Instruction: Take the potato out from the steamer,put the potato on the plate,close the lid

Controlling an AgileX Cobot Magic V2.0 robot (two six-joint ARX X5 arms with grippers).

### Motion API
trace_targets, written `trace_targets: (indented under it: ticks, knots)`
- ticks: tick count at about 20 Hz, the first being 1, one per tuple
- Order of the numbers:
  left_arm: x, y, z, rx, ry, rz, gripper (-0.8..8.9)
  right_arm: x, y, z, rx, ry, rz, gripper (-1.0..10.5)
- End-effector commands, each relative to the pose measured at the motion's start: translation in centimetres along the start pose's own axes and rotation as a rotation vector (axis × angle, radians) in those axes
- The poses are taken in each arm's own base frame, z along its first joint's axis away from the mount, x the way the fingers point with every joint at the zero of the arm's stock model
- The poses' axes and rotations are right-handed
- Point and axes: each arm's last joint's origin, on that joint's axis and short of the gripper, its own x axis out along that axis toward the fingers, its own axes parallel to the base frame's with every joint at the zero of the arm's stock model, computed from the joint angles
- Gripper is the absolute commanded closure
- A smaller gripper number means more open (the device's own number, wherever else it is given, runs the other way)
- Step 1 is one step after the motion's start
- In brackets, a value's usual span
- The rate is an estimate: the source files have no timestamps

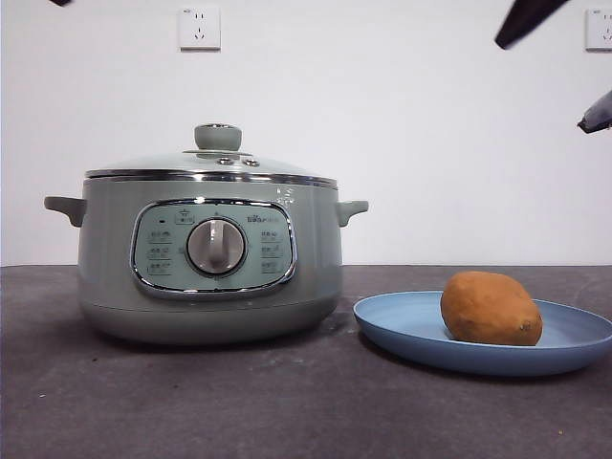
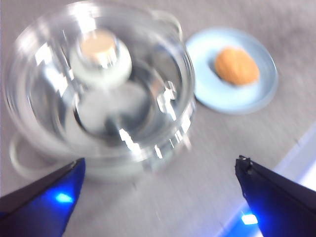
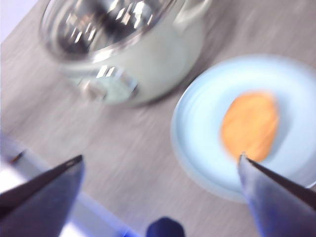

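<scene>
- Potato (image 1: 491,308) lies on its side on the plate (image 1: 402,320), clear of the pot, a bit toward the plate's far-from-pot half in the front view.
- Plate sits on the tabletop (image 1: 191,402) just beside the steamer (image 1: 105,268); rim near the pot base, not touching as far as I can tell.
- Lid (image 1: 212,163) is seated on the steamer, chrome rim level all round, knob up.
- My read: all three steps look done. Potato out, plated, lid on. What's left is retreat only.
- Left gripper (image 2: 158,182): fingers spread wide, nothing between them, hovering above the lid, which sits close below in its wrist view.
- Right gripper (image 3: 160,175): fingers spread wide, empty, hovering over the plate edge, with the potato below and toward one finger.
- Front view shows only dark tips at the top corners, so both arms are high above the things.
- Next move, as a judgement: lift both arms straight up and away. No grasp needed. Keep the left clear of the knob so the lid isn't knocked off seat; keep the right clear of the plate rim, since a nudge could roll the potato.
- Both wrist views are blurred; fine lid seating can't be confirmed from them, the front view is the better check.
- Surface: dark grey matte tabletop, slightly mottled, a few specks.
- Room: plain white wall behind, one wall socket (image 1: 199,27) above the pot, part of another at the right edge.
</scene>
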Motion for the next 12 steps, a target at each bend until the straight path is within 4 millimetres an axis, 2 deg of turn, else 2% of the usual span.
trace_targets:
  ticks: [1, 2, 12]
  knots:
    - [-0.40, -0.27, -0.67, -0.021, 0.029, -0.009, 8.14, 0.09, 0.09, -0.25, 0.013, 0.020, 0.050, 9.0]
    - [-0.53, -0.33, -0.82, -0.023, 0.036, -0.011, 8.19, 0.09, 0.12, -0.24, 0.012, 0.020, 0.059, 9.6]
    - [-0.56, -0.35, -0.92, -0.025, 0.045, -0.011, 8.17, 0.09, 0.09, -0.24, 0.013, 0.020, 0.050, 9.5]
